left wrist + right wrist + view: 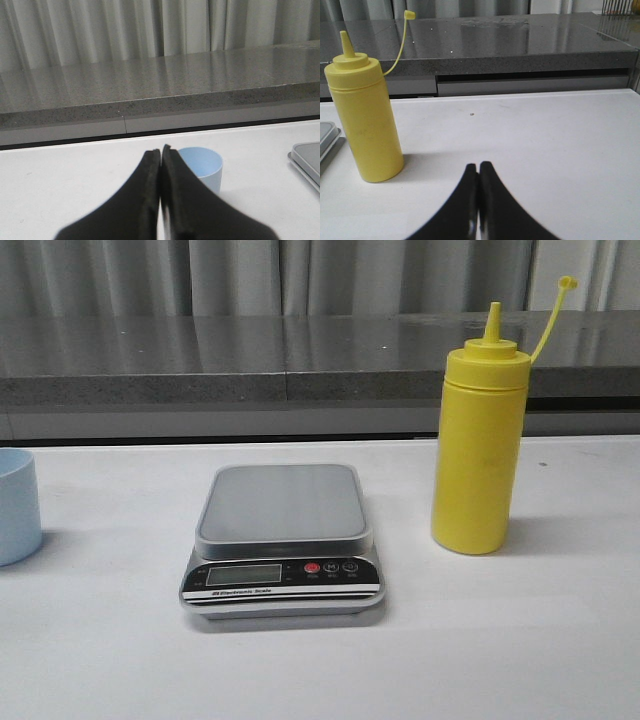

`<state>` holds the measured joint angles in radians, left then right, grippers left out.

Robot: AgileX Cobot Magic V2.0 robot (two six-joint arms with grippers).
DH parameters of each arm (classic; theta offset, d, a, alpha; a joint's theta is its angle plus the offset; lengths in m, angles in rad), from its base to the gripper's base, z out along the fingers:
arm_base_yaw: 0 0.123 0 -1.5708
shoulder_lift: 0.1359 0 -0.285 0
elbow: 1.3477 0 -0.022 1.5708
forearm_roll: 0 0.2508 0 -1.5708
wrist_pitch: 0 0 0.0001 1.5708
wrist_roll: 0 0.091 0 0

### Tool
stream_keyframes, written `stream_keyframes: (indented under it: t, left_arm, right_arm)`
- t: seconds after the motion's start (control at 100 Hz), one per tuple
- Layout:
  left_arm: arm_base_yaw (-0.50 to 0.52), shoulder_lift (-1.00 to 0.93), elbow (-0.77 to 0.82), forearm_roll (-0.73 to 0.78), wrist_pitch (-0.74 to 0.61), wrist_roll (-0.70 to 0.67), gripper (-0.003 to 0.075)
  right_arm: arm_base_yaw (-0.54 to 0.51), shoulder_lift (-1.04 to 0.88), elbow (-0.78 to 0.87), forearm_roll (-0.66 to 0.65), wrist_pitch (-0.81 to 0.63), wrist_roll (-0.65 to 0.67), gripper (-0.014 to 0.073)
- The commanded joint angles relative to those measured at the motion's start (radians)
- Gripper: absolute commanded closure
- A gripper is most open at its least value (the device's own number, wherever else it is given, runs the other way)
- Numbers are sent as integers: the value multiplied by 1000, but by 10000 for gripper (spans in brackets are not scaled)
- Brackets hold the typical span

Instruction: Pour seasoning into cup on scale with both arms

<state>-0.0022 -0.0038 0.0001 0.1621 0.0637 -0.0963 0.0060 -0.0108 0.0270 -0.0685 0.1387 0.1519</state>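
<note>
Just behind the clenched, empty left gripper [161, 152] stands the cup [202, 167], well left of the scale [283, 540]. Right gripper [479, 167] is likewise pressed closed on nothing, apart from the seasoning bottle [478, 450], which stands upright right of the scale, cap off.

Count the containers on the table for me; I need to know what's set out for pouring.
2. The tall yellow plastic squeeze bottle stands upright right of the silver-grey digital scale; the small light blue plastic cup stands left of it, cut off by the front view's edge.
</note>
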Motion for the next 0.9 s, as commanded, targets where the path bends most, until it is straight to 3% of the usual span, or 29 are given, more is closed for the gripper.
stream_keyframes:
  t: [0.0,0.49,0.67,0.89]
  left_arm:
    - [2,-29,42,-1,-82,-4,740]
    - [-7,-27,-11,-26,-84,-4,740]
    - [-7,37,-145,-52,52,-4,740]
    - [-7,265,-354,-52,211,-6,740]
  right_arm:
    - [-7,-19,-21,-6,-80,-11,660]
    - [-7,-19,-21,-6,-80,-11,660]
    - [-7,-19,-21,-6,-80,-11,660]
    - [-7,-19,-21,-6,-80,-11,660]
